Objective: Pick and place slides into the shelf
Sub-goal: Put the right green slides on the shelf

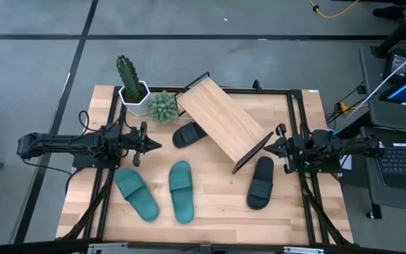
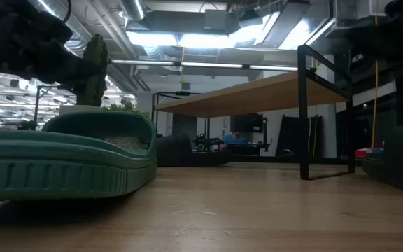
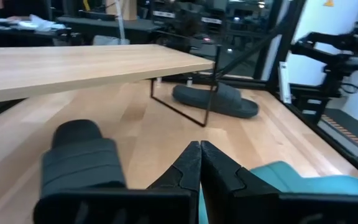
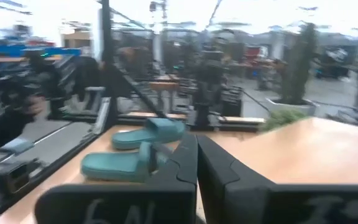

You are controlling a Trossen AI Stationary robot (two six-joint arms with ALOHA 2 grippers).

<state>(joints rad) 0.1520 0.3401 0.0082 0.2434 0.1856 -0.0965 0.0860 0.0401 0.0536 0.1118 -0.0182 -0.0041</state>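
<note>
A: What colours are the slides?
B: 2 teal green slides (image 1: 137, 194) (image 1: 181, 190) near the table's (image 1: 217, 204) front edge, 2 black ones (image 1: 188, 134) (image 1: 261, 182) by the light-wood shelf (image 1: 220, 120), whose frame is black.
A: And the back-left corner?
B: A dark green cactus (image 1: 127, 70) in a white pot (image 1: 134, 98), beside a paler green plant (image 1: 163, 106).

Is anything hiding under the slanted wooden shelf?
One black slide pokes partway under the shelf; its far end is covered by the board. The other black slide lies beside the shelf's frame. Nothing sits on top.
</note>
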